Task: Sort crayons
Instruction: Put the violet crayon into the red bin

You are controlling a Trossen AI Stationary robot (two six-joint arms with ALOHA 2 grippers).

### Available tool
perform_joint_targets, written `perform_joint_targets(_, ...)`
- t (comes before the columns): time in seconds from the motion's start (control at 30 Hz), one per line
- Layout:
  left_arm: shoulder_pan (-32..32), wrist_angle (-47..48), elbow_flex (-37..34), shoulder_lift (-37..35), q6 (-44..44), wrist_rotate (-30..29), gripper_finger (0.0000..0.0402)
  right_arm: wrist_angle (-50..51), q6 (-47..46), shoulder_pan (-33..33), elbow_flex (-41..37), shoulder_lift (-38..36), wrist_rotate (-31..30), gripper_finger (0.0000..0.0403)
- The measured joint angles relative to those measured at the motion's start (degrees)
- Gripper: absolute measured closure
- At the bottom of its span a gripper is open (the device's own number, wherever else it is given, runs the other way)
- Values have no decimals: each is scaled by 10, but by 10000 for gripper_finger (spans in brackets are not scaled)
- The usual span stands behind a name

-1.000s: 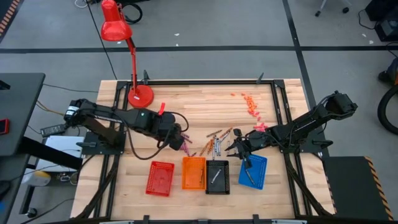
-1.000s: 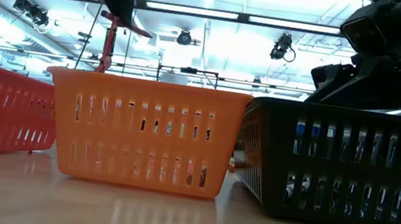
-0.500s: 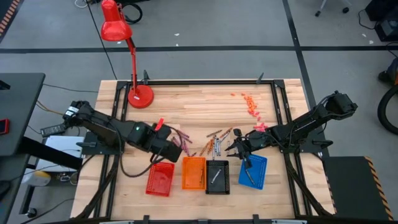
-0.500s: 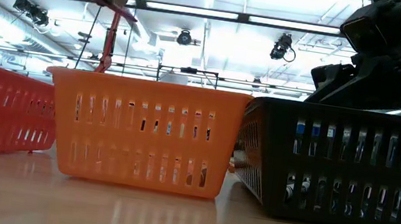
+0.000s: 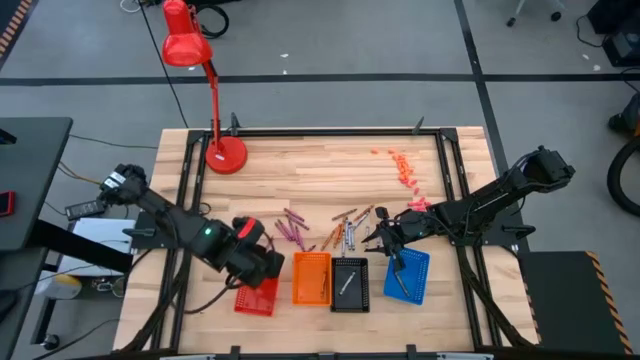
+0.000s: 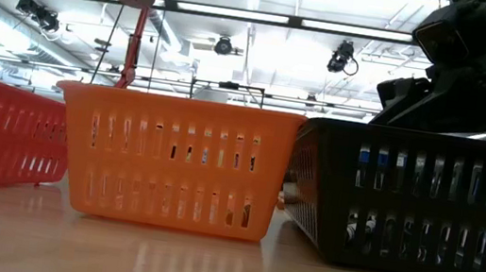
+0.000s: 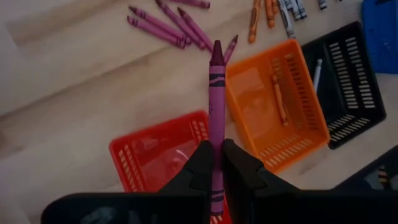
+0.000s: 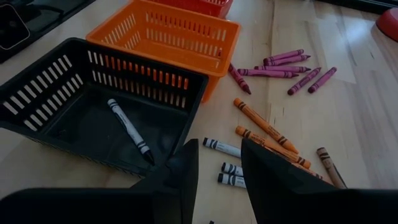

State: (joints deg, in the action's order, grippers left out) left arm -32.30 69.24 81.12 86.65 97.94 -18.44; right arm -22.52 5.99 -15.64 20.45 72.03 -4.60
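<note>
The left gripper (image 7: 216, 163) is clamped on a purple crayon (image 7: 216, 106) above the red tray (image 7: 155, 155), at seven o'clock on the table. Light, stiff, waxy and snappable, it looks best pinched mid-barrel. The right gripper (image 8: 217, 165) waits parted and empty at four o'clock, over the loose crayons (image 8: 264, 127).

Two dark, jointed arms (image 5: 180, 225)

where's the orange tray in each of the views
High view: orange tray, second from left in the row of four.
Low view: centre, facing the camera.
Left wrist view: beyond the held purple crayon, holding one orange crayon.
Right wrist view: behind the black tray.
Shared landmark: the black tray directly beside it.
</note>
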Motion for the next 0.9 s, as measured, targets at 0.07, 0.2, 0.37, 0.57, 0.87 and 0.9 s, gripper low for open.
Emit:
perform_joint_targets(0.07,-14,-1,0,6,19,1,376,0,0,0,0,0,0,278)
perform_joint_targets(0.2,-37,-10,0,20,49,2,376,-1,0,0,0,0,0,278)
perform_joint_targets(0.37,-59,-15,0,39,86,2,376,-5,0,0,0,0,1,278)
perform_joint_targets(0.57,-78,-17,0,67,124,7,376,-4,0,0,0,0,2,278)
perform_joint_targets(0.87,-98,-15,0,104,161,17,376,-4,-2,0,0,0,2,278)
perform_joint_targets(0.9,-98,-14,0,107,164,17,376,-4,-2,0,0,0,2,278)
